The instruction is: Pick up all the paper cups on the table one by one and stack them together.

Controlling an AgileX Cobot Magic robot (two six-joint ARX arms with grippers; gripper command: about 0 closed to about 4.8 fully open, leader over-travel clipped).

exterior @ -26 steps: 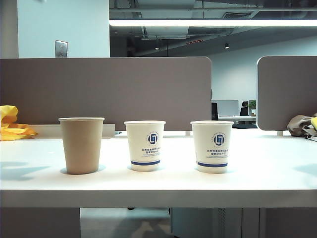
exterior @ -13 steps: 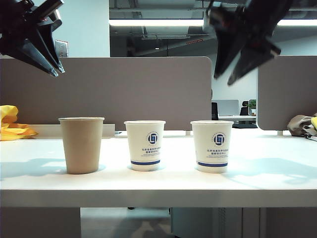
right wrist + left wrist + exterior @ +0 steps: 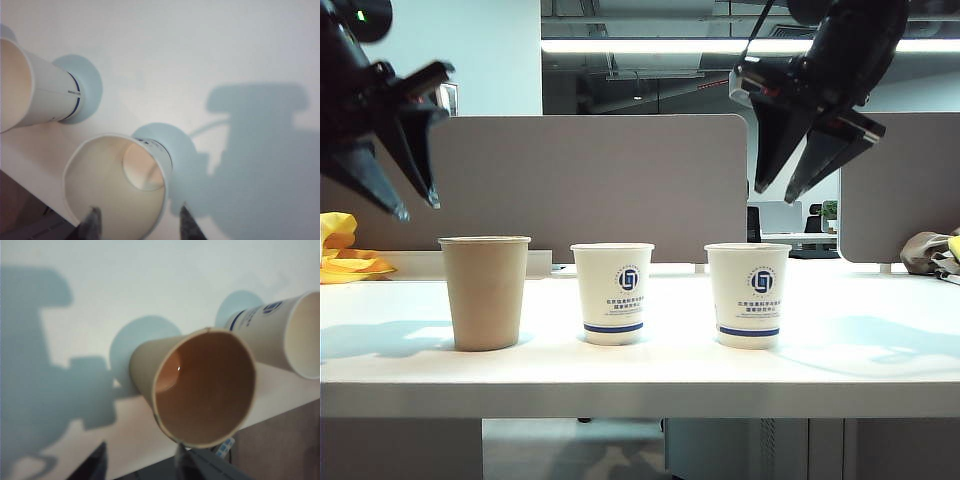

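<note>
Three paper cups stand upright in a row on the white table [image 3: 860,350]: a plain brown one [image 3: 484,292] at the left, a white one with a blue logo [image 3: 612,293] in the middle, and a second white one [image 3: 748,295] at the right. My left gripper [image 3: 415,207] hangs open above and to the left of the brown cup [image 3: 200,390], holding nothing; in its wrist view the gripper [image 3: 141,447] also sees the middle cup [image 3: 285,337]. My right gripper [image 3: 775,195] is open above the right white cup [image 3: 115,185], holding nothing. The right wrist view also takes in the middle cup [image 3: 35,90].
Grey partition panels [image 3: 580,180] close off the back of the table. A yellow bundle [image 3: 340,250] lies at the far left and a grey and yellow bundle [image 3: 932,252] at the far right. The table's thick front edge [image 3: 640,400] runs just in front of the cups.
Both arms came into view from above and moved down towards the cups. The left gripper's jaws spread apart. The cups have not moved.
</note>
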